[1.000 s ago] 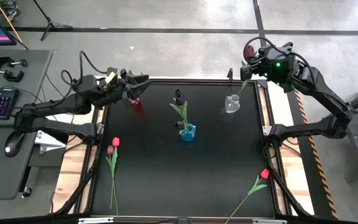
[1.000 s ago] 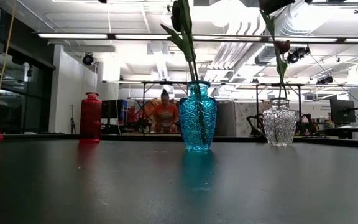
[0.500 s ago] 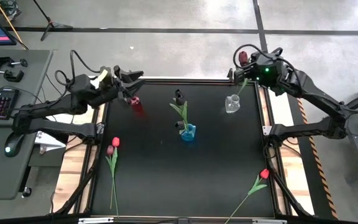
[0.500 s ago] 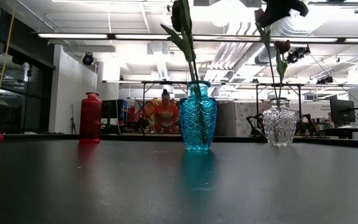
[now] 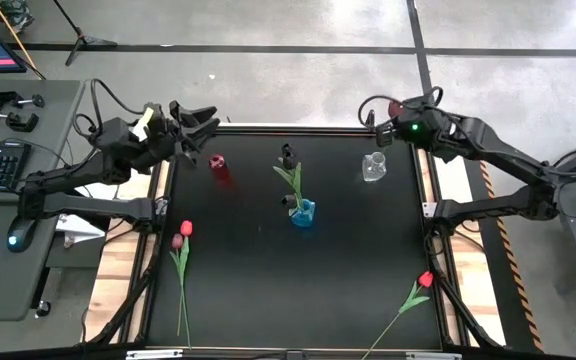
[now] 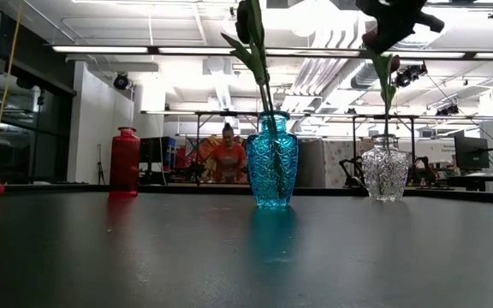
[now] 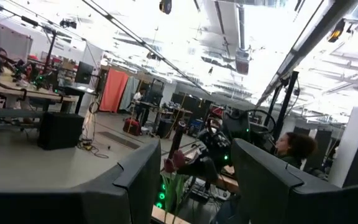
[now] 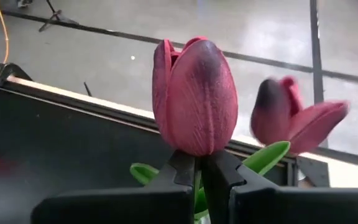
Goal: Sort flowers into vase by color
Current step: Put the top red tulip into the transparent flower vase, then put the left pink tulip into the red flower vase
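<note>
Right gripper (image 8: 196, 167), upper right, pinches a maroon tulip (image 8: 195, 93) by its stem, above the clear vase (image 5: 373, 167); left gripper (image 5: 190, 128) open, upper left.

You see a black table (image 5: 268, 280) in the high view's centre, carrying a red vase (image 5: 218, 163) upper left, a blue patterned vase (image 5: 303, 212) mid-frame, and a clear glass vase (image 5: 373, 167) upper right. Centre of the right wrist view, a maroon tulip (image 8: 194, 96) tops a green stem.
</note>
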Robot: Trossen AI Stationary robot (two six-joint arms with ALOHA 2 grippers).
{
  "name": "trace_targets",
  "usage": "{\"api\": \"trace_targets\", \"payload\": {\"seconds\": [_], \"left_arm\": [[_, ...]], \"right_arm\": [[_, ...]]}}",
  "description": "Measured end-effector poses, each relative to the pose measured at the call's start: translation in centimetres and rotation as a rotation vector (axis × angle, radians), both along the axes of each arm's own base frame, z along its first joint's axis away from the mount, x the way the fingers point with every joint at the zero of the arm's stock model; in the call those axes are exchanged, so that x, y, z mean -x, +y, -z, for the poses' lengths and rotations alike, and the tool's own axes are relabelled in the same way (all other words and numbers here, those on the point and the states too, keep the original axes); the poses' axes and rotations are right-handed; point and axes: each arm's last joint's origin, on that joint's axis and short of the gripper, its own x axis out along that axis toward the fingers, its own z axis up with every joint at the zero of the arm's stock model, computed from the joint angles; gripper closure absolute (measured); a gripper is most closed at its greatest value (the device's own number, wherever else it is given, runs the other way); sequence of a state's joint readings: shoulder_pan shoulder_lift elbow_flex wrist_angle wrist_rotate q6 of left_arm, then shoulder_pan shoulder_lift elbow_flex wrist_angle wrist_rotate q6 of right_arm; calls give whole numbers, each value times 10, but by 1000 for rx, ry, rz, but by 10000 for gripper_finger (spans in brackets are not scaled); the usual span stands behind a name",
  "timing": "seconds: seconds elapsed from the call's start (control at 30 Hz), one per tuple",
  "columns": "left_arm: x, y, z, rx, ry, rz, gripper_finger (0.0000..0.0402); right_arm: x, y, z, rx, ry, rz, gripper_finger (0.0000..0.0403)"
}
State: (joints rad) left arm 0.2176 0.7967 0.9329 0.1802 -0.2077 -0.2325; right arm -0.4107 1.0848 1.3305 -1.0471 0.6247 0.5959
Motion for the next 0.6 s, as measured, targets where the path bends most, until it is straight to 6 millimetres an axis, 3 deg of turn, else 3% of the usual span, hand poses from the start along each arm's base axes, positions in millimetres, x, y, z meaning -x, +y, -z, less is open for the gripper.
{"api": "trace_targets", "payload": {"seconds": [0.13,0.3,0.4,0.6], "left_arm": [[-1,0,1,2,9,-1,216],[-1,0,3,8,34,-1,216],[-1,0,3,8,34,-1,216],[0,0,1,13,61,-3,216]], "right_arm": [[-5,1,19,-72,-3,-15,365],[-9,1,32,-149,-26,-49,287],[-8,2,24,-137,-49,-52,238],[-3,5,-14,-73,-118,-132,173]]}}
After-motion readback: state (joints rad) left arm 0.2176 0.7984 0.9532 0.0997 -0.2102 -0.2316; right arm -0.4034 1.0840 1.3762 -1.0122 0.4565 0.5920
